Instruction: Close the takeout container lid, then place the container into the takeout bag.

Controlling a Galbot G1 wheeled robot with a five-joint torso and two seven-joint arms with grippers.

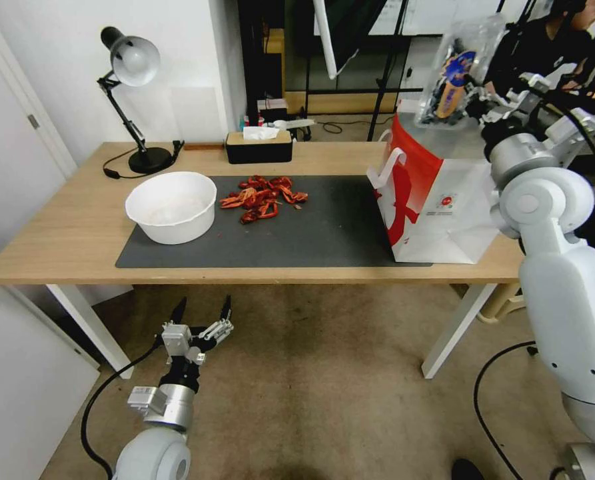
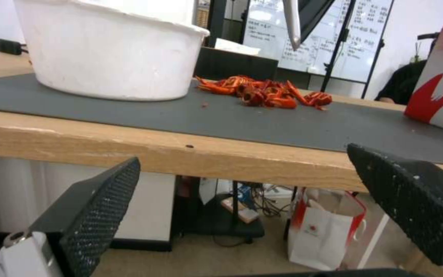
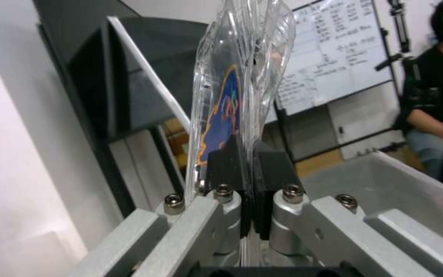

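Clear plastic takeout container [image 1: 456, 73], closed flat with its lid [image 3: 220, 92] pressed against the other half, held on edge in the air above the open mouth of the takeout bag [image 1: 437, 200]. Right hand [image 1: 478, 100]: raised over the bag, its black pads [image 3: 227, 169] clamped together on the container's lower edge; a blue-and-orange label visible through the plastic. Takeout bag: white paper with red side panel and white loop handles, upright at the right end of the worktop [image 1: 64, 233], partly on the right edge of the dark grey mat [image 1: 324, 233]. White bowl [image 1: 171, 206]: on the mat's left end. Red shell scraps [image 1: 262, 197]: piled near the mat's rear edge, just beside the bowl. Black desk lamp [image 1: 134, 100] and tissue box [image 1: 258, 145]: along the worktop's rear edge. Left hand [image 1: 202, 312]: low, below the worktop's front edge, fingers [image 2: 93, 215] spread apart and holding nothing.
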